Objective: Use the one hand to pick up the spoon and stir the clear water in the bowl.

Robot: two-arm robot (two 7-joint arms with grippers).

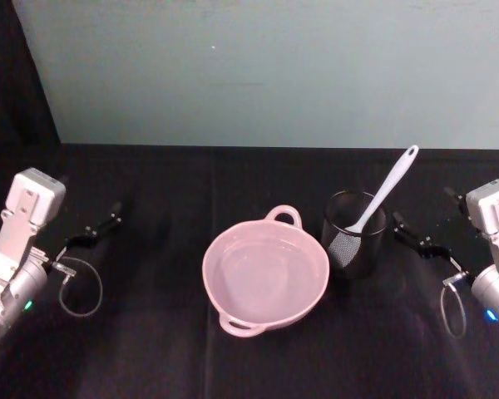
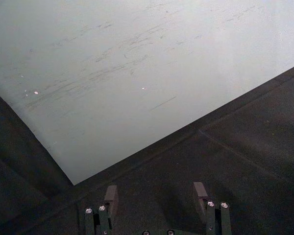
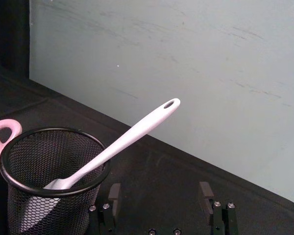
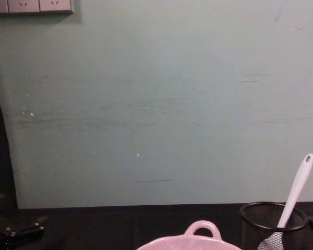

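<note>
Spoon stands blade-down in a black mesh cup, its handle leaning toward one o'clock, free to grasp. The pink bowl of water sits at the cup's eight o'clock. The right gripper sits at three o'clock, fingers spread. The left gripper is parked far left, also spread.

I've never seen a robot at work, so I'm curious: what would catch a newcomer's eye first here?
A pink bowl of clear water sits in the middle of the black tabletop. Just to its right, a white spoon leans out of a black mesh cup, its handle pointing up and away. On either side, the left gripper and the right gripper are open, holding nothing.
</note>
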